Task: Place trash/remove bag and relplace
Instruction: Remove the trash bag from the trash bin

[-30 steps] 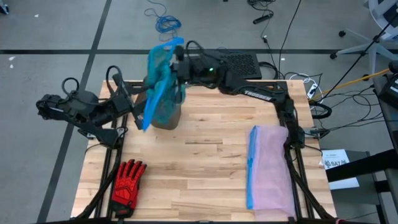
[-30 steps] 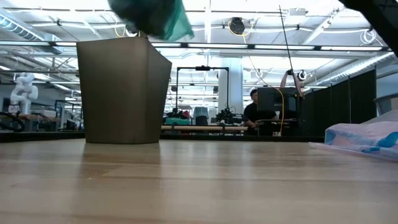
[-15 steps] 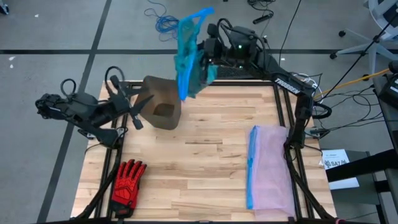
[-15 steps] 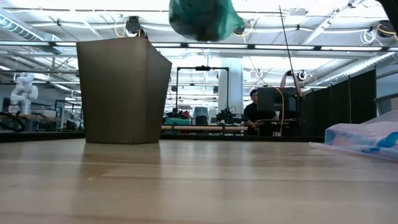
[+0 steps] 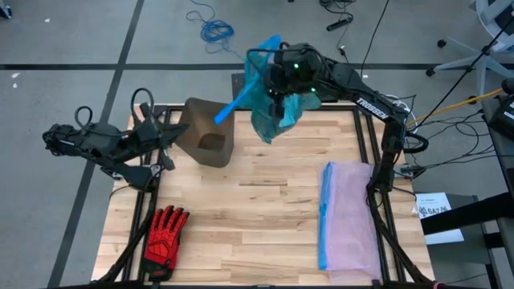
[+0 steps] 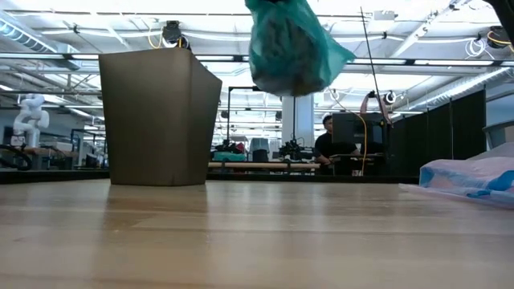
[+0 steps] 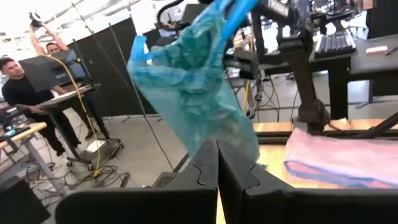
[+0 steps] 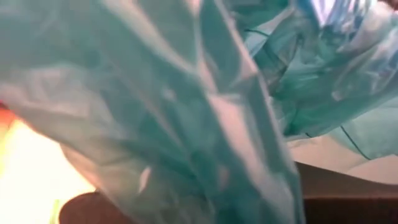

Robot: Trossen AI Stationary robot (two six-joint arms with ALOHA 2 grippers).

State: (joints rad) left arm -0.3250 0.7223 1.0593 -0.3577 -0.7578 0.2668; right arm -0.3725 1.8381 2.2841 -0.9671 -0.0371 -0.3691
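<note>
only "trossen" reads on the right arm (image 5: 365, 104).

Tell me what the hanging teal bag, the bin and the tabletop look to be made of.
Teal bag: thin translucent plastic film, slightly glossy; it crinkles into folds and light passes through it.
Bin: matte dark grey-brown with flat stiff walls; probably rigid plastic, though the look leaves that open.
Tabletop: light wood, butcher-block style; joined planks with visible grain and a faint sheen.
</note>
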